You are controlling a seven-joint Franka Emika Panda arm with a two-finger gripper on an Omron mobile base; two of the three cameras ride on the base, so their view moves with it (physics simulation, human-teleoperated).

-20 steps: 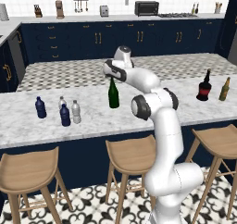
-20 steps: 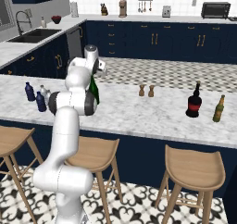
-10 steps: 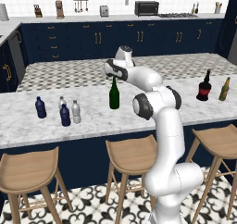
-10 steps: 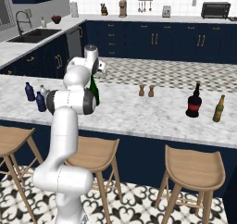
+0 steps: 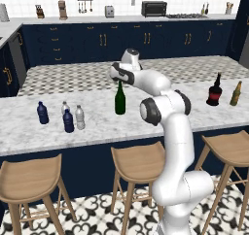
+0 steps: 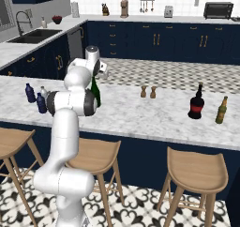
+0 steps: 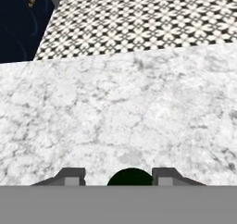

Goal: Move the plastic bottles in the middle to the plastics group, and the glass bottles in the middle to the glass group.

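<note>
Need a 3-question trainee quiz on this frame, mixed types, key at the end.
1. True or false: the green glass bottle lies on its side on the marble counter.
2. Multiple choice: the tool is
A. above the green bottle's top
B. at the amber bottle
C. over the stools
3. Fill in: four small stubby bottles, among them a navy one, stand at the counter's ____ end in the left base view.

Key: 1 false, it stands upright. 2 A, the hand view shows the dark bottle top between the two fingertips. 3 left.
</note>
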